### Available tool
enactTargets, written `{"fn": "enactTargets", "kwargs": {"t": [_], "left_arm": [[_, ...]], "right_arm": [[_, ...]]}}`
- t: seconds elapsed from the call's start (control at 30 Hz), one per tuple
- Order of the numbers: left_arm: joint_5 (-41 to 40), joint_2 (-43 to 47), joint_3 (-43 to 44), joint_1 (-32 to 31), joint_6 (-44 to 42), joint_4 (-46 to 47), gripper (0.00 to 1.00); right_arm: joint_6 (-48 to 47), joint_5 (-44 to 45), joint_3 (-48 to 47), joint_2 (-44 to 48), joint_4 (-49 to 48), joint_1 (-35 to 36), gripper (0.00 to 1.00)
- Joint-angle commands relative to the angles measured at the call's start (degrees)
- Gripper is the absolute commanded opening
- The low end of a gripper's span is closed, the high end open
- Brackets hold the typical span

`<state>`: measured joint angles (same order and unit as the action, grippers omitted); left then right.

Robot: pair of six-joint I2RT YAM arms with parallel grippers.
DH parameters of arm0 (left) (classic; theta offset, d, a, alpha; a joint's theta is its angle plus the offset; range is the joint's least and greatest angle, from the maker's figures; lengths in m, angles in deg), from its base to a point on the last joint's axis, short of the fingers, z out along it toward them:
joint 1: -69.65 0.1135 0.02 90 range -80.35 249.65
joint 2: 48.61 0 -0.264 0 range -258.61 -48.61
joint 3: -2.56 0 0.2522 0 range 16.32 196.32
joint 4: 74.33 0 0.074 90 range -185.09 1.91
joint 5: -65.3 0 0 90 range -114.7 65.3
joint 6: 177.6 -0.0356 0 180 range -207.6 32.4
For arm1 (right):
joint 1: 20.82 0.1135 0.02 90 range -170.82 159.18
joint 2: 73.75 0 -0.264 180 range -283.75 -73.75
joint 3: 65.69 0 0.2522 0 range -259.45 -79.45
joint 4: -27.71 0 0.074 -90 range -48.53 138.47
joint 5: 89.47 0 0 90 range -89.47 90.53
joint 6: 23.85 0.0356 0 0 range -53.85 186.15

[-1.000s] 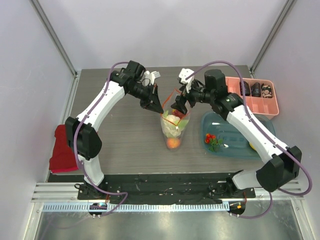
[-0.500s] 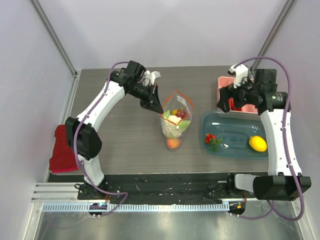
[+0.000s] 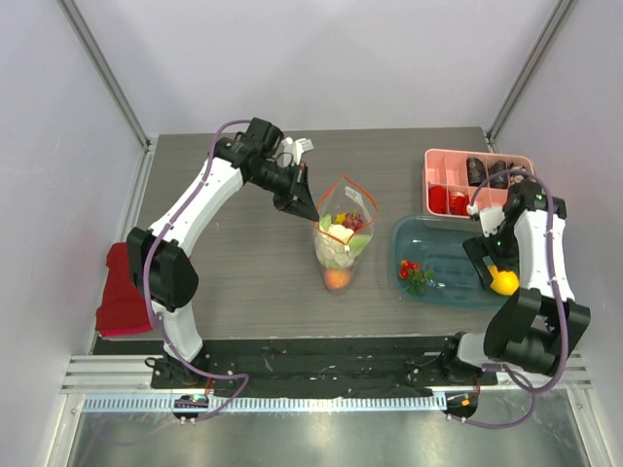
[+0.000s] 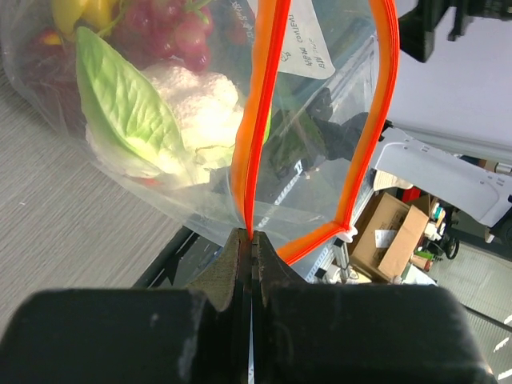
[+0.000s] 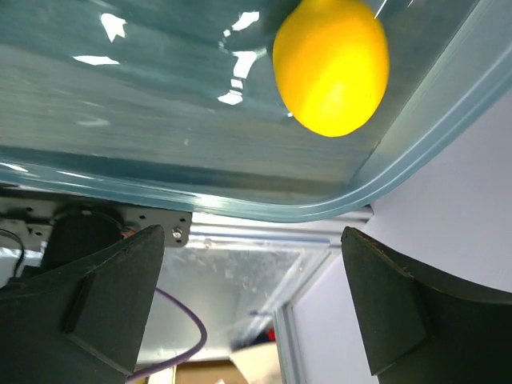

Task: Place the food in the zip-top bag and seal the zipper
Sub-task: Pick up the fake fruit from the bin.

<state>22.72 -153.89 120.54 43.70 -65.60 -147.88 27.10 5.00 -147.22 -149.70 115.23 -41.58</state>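
The clear zip-top bag [image 3: 340, 243] stands upright at mid-table, its mouth open, with cauliflower, grapes and an orange [image 3: 337, 279] inside. My left gripper [image 3: 310, 211] is shut on the orange-red zipper [image 3: 356, 193] at the mouth's left corner. In the left wrist view the zipper [image 4: 261, 120] runs into the shut jaws of that gripper [image 4: 252, 240], and the bag [image 4: 184, 184] shows a green leaf and grapes. My right gripper [image 3: 486, 263] is open and empty over the blue tray, just beside the yellow lemon [image 3: 504, 283]. The lemon [image 5: 331, 64] lies ahead of its spread fingers [image 5: 252, 240].
The blue tray [image 3: 440, 292] at the right also holds red strawberries [image 3: 409, 270]; its rim [image 5: 240, 204] crosses the right wrist view. A pink compartment tray [image 3: 444, 181] with dark pieces stands behind it. A red cloth [image 3: 122, 292] lies at the left edge.
My right arm has swung away from the bag's mouth, to the right and down over the blue tray beside the lemon. My left gripper and the bag have stayed put.
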Motion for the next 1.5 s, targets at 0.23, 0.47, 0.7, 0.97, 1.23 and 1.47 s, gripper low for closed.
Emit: {"fn": "enactTargets", "kwargs": {"t": [0.23, 0.47, 0.7, 0.97, 1.23, 1.47], "left_arm": [[1.9, 0.4, 0.6, 0.8, -1.1, 1.2, 0.0], [1.5, 0.7, 0.5, 1.8, -0.6, 1.3, 0.0], [0.8, 0.8, 0.1, 1.8, -0.3, 1.3, 0.0], [0.8, 0.9, -0.4, 1.9, 1.4, 2.9, 0.0], [0.8, 0.6, -0.1, 1.9, 1.5, 2.7, 0.0], [0.5, -0.4, 1.8, 1.9, 1.1, 2.2, 0.0]], "right_arm": [[-0.6, 10.8, 3.6, -12.1, -13.7, 0.0, 0.97], [-2.9, 10.9, 2.8, -19.7, -17.4, 0.1, 0.97], [-1.4, 8.8, 1.5, -23.9, -15.2, 0.2, 0.89], [-0.7, 0.6, -5.3, -22.0, -7.4, 0.2, 0.58], [2.8, -34.9, -32.9, -16.2, 4.1, 2.9, 0.5], [27.8, -53.8, -36.0, -6.5, -23.1, 17.5, 0.54]]}}
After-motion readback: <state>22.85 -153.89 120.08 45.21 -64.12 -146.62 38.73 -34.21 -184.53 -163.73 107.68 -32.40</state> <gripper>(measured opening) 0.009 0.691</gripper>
